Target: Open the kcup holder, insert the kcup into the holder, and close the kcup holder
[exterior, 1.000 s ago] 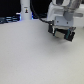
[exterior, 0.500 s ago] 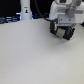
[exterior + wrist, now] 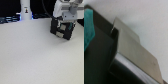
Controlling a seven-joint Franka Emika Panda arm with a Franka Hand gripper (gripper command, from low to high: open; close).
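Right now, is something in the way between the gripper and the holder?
Nothing visible. The wrist view shows the black holder close up, with nothing in front of it. In the exterior view the gripper is right at it, with bare table around. Whether they touch is too blurry to tell.

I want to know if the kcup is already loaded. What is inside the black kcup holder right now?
In the exterior view the kcup holder is partly covered at the top by the gripper, so its recess is hidden. The wrist view shows something green beside black surfaces; too blurred to tell more.
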